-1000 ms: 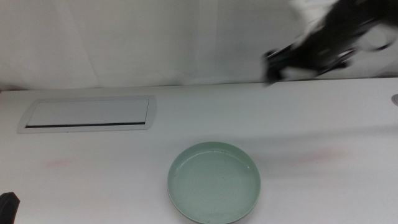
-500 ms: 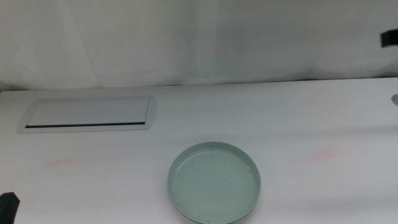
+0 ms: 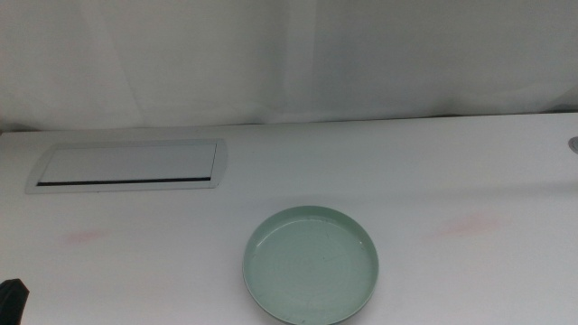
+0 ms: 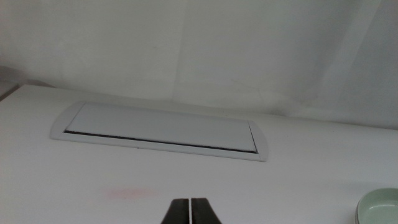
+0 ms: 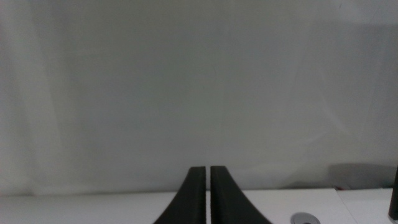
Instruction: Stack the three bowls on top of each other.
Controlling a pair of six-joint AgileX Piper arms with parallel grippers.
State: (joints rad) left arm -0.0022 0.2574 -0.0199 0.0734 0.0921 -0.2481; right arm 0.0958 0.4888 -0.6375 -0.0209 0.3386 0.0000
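Pale green bowl (image 3: 311,264): it is being shown upright on the white table (image 3: 433,171), near the front edge in the middle view and a little right of centre. Its inside is facing up and nothing is lying in it. A narrow white edge is being glimpsed just under its lower left rim; whether that belongs to another bowl beneath cannot be told. A sliver of its rim (image 4: 378,207) is also being caught in the left wrist view.

Other bowls: only the green one is being seen clearly as a separate dish in any view.

Left gripper (image 4: 190,213): its two dark jaws are being held pressed together with nothing between them. It is being kept low over the near left part of the table, and only a dark corner (image 3: 13,301) is being shown at the bottom left of the middle view.

Right gripper (image 5: 208,198): its jaws are likewise being held closed against each other, empty, and are being pointed toward the white curtain (image 5: 186,87) behind the table. It is lying outside the middle view.

White panel (image 3: 131,165): a flat rectangle with a dark slot along its near side is being shown set in the table, well apart from the bowl, to the far left.
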